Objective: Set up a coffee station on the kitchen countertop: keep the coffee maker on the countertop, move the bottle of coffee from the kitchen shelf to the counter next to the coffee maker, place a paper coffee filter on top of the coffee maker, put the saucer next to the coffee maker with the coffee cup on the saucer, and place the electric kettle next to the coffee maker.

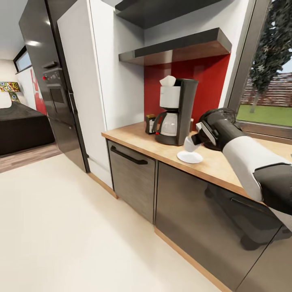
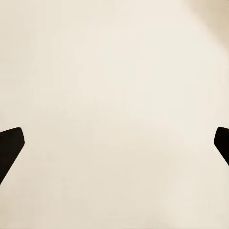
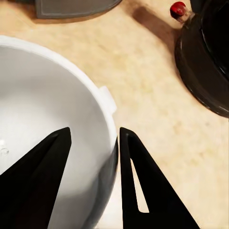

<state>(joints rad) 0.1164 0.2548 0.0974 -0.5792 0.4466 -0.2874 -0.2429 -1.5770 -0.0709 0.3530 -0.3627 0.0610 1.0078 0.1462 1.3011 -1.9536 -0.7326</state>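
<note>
Both pincers differ: right pincer (image 3: 93, 157) clamps coffee cup (image 3: 52, 124) rim; left pincer (image 2: 114, 143) apart.

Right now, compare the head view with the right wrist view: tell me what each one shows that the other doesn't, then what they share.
Head view alone: the coffee maker with a paper filter on top, a dark coffee bottle beside it, the saucer on the countertop, shelves, cabinets and a window.

Right wrist view alone: the cup's rim pinched between the two fingers, one inside the cup and one outside, and a small red knob on a dark appliance.

Shared: the white cup, the right end effector and the wooden countertop.
</note>
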